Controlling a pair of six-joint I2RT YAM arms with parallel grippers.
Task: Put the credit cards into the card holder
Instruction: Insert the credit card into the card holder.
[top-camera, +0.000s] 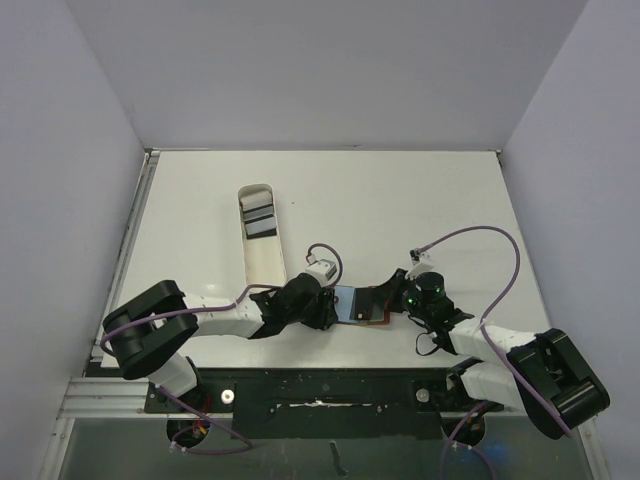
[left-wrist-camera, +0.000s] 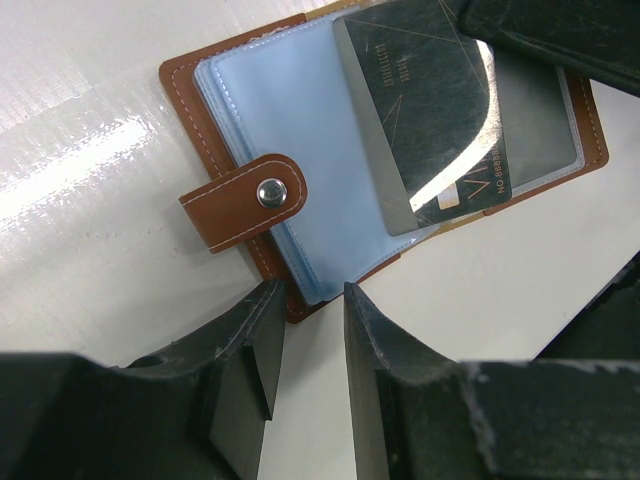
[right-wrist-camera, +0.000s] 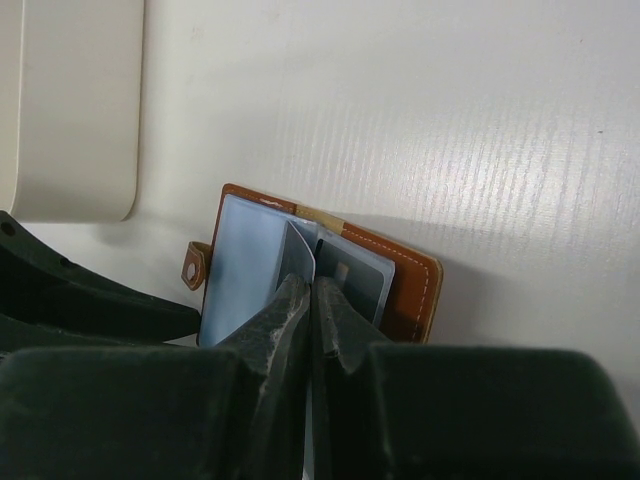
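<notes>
Pinching a credit card (left-wrist-camera: 430, 110) against the open card holder (left-wrist-camera: 182, 80), the right hand (right-wrist-camera: 310, 285) faces the partly shut left hand (left-wrist-camera: 308, 295).

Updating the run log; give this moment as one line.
left claw: partly shut by wallet | right claw: shut on card | card: lying over open wallet

Items I see from the right wrist:
- card holder (right-wrist-camera: 412, 288), brown, lying open on white table (right-wrist-camera: 450, 120), pale blue pockets up, tab (right-wrist-camera: 192, 268) at left.
- right gripper (right-wrist-camera: 312, 285), fingers pressed onto thin grey sheet (right-wrist-camera: 298, 250); card or pocket leaf, unclear.
- white tray (right-wrist-camera: 75, 110), upper left.
</notes>
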